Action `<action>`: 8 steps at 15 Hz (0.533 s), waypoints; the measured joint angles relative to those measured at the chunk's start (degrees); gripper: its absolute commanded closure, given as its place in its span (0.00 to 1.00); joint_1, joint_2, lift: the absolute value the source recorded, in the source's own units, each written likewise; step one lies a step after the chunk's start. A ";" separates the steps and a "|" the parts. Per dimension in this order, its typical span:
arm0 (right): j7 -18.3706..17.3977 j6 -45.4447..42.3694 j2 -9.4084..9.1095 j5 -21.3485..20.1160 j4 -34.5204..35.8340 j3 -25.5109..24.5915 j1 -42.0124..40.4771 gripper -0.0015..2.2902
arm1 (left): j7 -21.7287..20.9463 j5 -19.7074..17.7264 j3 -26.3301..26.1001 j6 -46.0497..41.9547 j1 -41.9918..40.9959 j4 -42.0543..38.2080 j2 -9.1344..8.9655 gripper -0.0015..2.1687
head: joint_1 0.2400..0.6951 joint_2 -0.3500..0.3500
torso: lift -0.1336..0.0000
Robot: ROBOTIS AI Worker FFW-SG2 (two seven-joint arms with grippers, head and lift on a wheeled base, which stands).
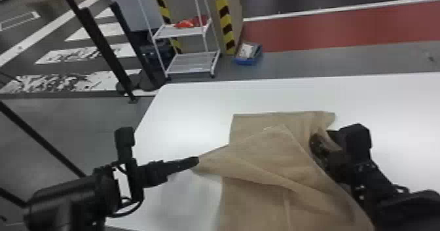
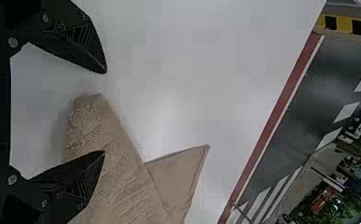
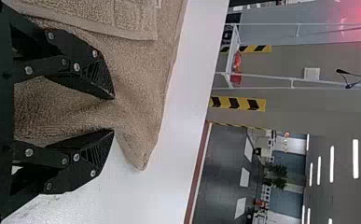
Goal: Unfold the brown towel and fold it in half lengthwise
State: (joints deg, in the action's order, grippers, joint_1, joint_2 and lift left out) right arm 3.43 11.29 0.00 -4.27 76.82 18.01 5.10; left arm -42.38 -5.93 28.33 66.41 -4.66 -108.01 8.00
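Note:
The brown towel (image 1: 262, 158) lies rumpled on the white table, layers overlapping, with one corner stretched leftward. My left gripper (image 1: 196, 161) is at that left corner; in the left wrist view the left gripper (image 2: 104, 112) is open, its fingers wide apart, the towel's end (image 2: 92, 109) between and beside them. My right gripper (image 1: 319, 142) is at the towel's right side, near its far right corner. In the right wrist view the right gripper (image 3: 114, 114) has its fingers apart, with bunched towel (image 3: 75, 109) between them and a corner beyond the tips.
The white table (image 1: 196, 109) extends around the towel, its left edge beside my left arm. Beyond it stand a white wire shelf (image 1: 193, 63), a blue bin (image 1: 248, 57) and black-and-yellow striped posts (image 1: 224, 17) on the floor.

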 measured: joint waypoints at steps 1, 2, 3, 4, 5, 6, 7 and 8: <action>0.00 -0.05 0.00 0.06 0.00 -0.03 0.01 0.30 | -0.24 0.27 -0.25 -0.11 0.00 0.01 0.00 0.30 | 1.00 0.96 | 0.08; 0.00 -0.07 0.00 0.10 0.00 -0.05 0.03 0.30 | -0.48 0.51 -0.39 -0.34 0.00 0.02 0.00 0.46 | 1.00 0.96 | 0.08; 0.00 -0.08 0.00 0.17 0.00 -0.08 0.03 0.30 | -0.87 0.83 -0.49 -0.73 0.01 0.02 0.00 0.64 | 1.00 0.96 | 0.08; -0.02 -0.08 0.00 0.20 0.00 -0.09 0.03 0.30 | -1.08 1.05 -0.54 -1.03 0.03 0.02 0.00 0.82 | 1.00 0.96 | 0.08; -0.06 -0.08 0.00 0.24 0.00 -0.14 0.02 0.30 | -1.23 1.30 -0.55 -1.37 0.07 0.02 0.00 0.95 | 1.00 0.96 | 0.08; -0.09 -0.09 0.00 0.27 0.00 -0.19 0.01 0.30 | -1.30 1.61 -0.55 -1.60 0.08 0.02 0.02 0.99 | 1.00 0.96 | 0.08; -0.09 -0.20 0.00 0.29 0.00 -0.24 0.01 0.30 | -1.47 2.01 -0.57 -1.71 0.08 0.02 0.06 0.99 | 1.00 0.96 | 0.08; -0.09 -0.32 0.00 0.31 0.00 -0.30 0.00 0.30 | -2.15 2.47 -0.61 -1.74 0.06 0.01 0.10 0.99 | 1.00 0.96 | 0.08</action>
State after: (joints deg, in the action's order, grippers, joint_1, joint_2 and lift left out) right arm 3.33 10.97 0.00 -3.96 76.82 17.71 5.10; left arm -44.52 -3.46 27.72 64.66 -4.60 -108.00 8.09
